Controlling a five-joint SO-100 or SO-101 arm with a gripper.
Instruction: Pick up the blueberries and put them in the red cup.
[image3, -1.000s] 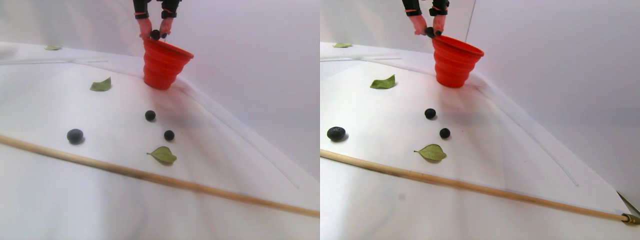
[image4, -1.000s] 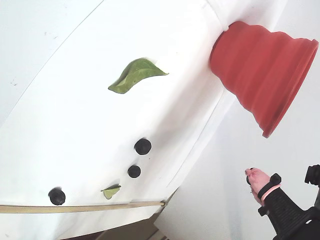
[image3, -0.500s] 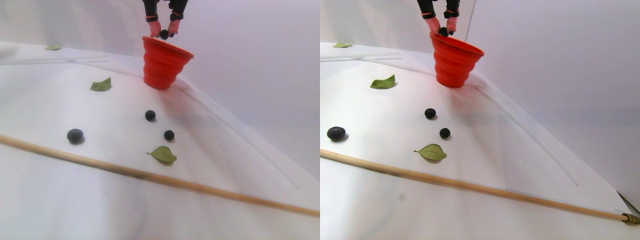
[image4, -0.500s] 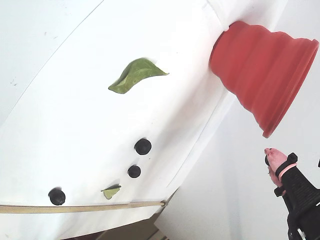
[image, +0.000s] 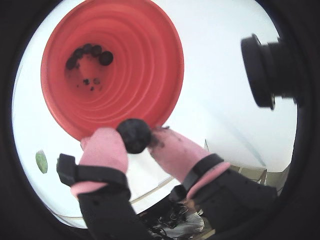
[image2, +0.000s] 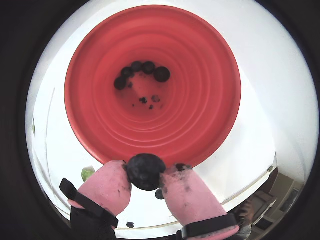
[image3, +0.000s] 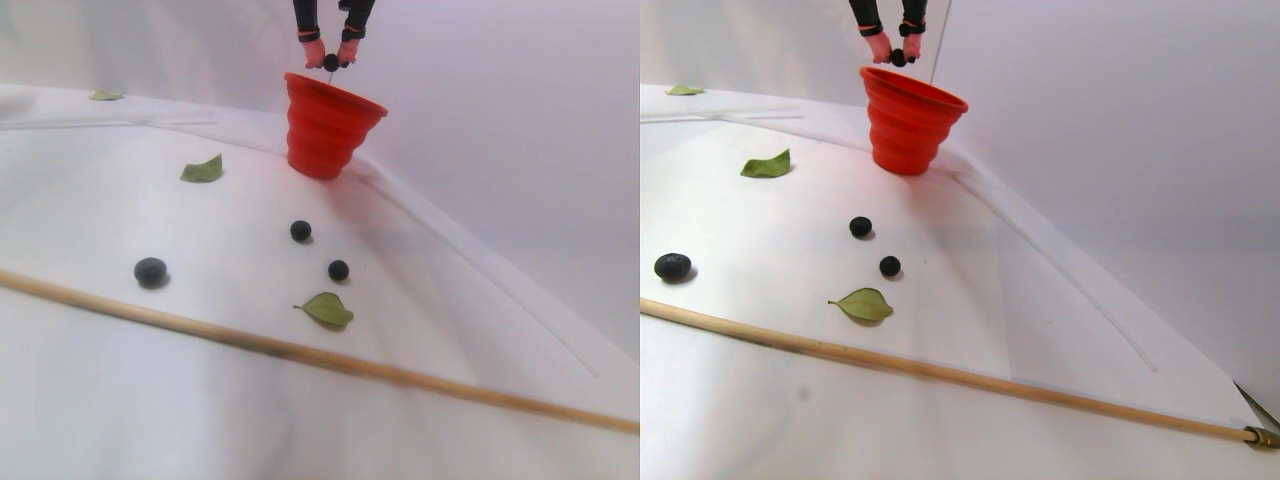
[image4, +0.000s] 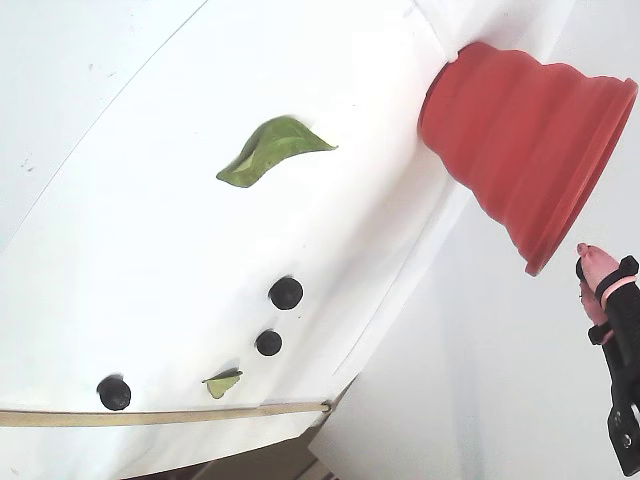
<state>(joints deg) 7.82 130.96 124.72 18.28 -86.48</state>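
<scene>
The red cup (image3: 322, 130) stands upright at the back of the white table. My gripper (image3: 330, 62) hangs just above its rim, shut on one blueberry (image2: 146, 171), which is pinched between the pink fingertips (image: 107, 147). In both wrist views the held blueberry (image: 134, 135) sits over the near rim of the red cup (image2: 200, 100). Several dark berries (image2: 142, 70) lie on the cup's bottom. Three blueberries remain on the table: a larger one (image3: 150, 271) at the left, and two smaller ones (image3: 300, 231) (image3: 338, 270) nearer the middle. The fixed view shows two pink fingers (image4: 597, 262) beside the cup's mouth (image4: 520, 150).
Green leaves (image3: 203, 170) (image3: 326, 310) (image3: 104, 95) lie scattered on the table. A long wooden stick (image3: 300, 352) crosses the front of the table, in front of the berries. A white wall rises right behind the cup.
My gripper, still holding the blueberry, has risen from beside the cup's rim to just above it and moved towards the cup's mouth. The berries on the table have not moved.
</scene>
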